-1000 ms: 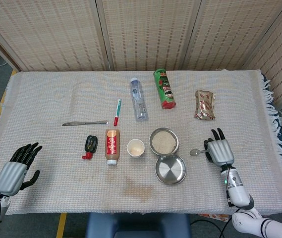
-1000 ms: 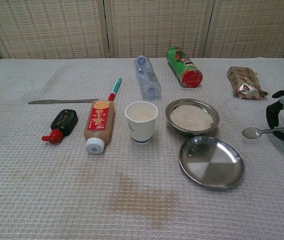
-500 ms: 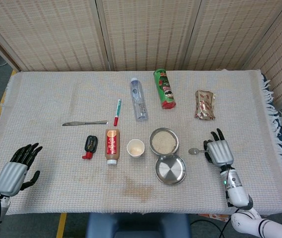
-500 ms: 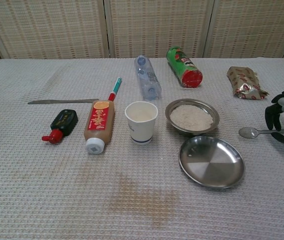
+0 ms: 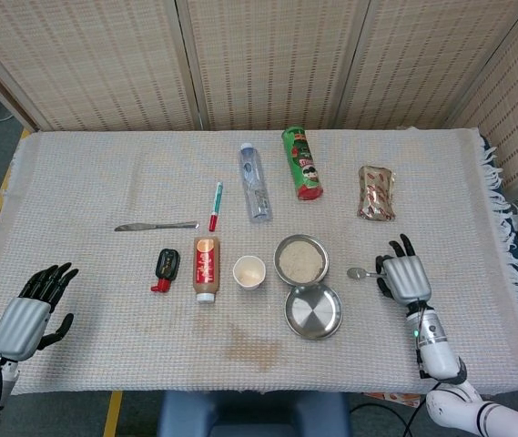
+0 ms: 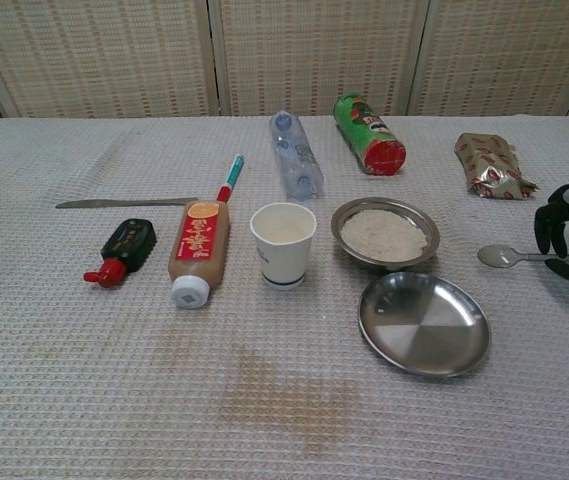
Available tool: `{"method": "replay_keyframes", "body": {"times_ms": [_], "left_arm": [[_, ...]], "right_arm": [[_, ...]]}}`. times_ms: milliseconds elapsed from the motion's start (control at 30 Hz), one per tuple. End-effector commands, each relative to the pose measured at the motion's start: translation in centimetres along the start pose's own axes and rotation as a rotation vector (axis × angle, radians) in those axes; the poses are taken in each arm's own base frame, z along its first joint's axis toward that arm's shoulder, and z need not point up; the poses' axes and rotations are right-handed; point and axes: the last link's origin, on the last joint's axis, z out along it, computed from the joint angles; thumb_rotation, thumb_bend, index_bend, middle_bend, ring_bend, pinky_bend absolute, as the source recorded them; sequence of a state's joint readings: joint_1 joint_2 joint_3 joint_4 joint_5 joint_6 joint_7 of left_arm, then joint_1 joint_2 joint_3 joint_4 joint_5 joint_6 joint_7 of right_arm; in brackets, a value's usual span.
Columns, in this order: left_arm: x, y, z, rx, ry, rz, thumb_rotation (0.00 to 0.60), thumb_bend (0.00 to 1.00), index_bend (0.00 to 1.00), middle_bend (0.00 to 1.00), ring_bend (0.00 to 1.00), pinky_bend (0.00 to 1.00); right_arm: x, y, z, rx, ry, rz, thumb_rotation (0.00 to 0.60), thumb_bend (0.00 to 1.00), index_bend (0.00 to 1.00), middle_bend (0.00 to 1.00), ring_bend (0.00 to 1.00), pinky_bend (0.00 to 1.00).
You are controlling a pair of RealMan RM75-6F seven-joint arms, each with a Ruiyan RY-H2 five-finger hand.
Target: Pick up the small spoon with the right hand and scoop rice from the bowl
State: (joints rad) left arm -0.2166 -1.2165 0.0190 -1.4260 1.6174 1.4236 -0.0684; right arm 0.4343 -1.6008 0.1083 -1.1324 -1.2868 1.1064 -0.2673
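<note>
Gripping the small spoon (image 6: 510,257) by its handle, right hand (image 5: 404,277) still has it resting on the table; left hand (image 5: 31,314) idle, fingers apart.

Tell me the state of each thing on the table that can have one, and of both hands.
small spoon: held by the handle, bowl empty
right hand: grips the spoon
left hand: open, holds nothing
bowl: holds rice
metal plate: empty
paper cup: upright
water bottle: lying down
chip can: lying down
sauce bottle: lying, capped
</note>
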Motion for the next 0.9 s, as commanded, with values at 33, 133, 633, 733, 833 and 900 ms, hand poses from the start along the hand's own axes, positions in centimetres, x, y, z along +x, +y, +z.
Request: {"method": "replay_keyframes", "body": {"times_ms": [33,133,633,733,833,900], "left_arm": [[0.0,0.0,0.0,-0.001,0.0,0.0,0.6,0.45,0.0,0.0,0.0,0.11],[0.0,0.0,0.0,-0.001,-0.002,-0.001,0.6,0.45,0.0,0.0,0.0,0.11],[-0.2,0.2,0.1,-0.004,-0.006,0.005,0.6,0.45,0.0,0.0,0.0,0.11],[-0.2,0.2,0.1,-0.003,-0.006,0.004,0.6,0.45,0.0,0.0,0.0,0.11],[-0.2,0.1,0.1,0.0,-0.004,0.003,0.6,0.45,0.0,0.0,0.0,0.11],[-0.2,0.0,0.1,0.004,-0.002,0.012,0.6,0.45,0.0,0.0,0.0,0.11]], "right_arm": [[0.5,0.2,0.0,0.0,0.002,0.031,0.6,0.38,0.93,0.57,0.13,0.04],[1.7,0.4,0.2,0.009,0.019,0.036,0.6,0.38,0.92,0.57,0.13,0.04],[9.0,-5.3,3.9,0.161,0.134,-0.242,0.6,0.38,0.92,0.57,0.13,0.04],[9.5,-6.5,4.5,0.178,0.145,-0.281,0.6,0.38,0.92,0.57,0.13,0.04],[9.8,-8.6,5.5,0.217,0.151,-0.354,0.6,0.38,0.92,0.57,0.13,0.04],[9.7,-9.9,6.1,0.225,0.149,-0.398,0.6,0.38,0.92,0.57,0.13,0.04]]}}
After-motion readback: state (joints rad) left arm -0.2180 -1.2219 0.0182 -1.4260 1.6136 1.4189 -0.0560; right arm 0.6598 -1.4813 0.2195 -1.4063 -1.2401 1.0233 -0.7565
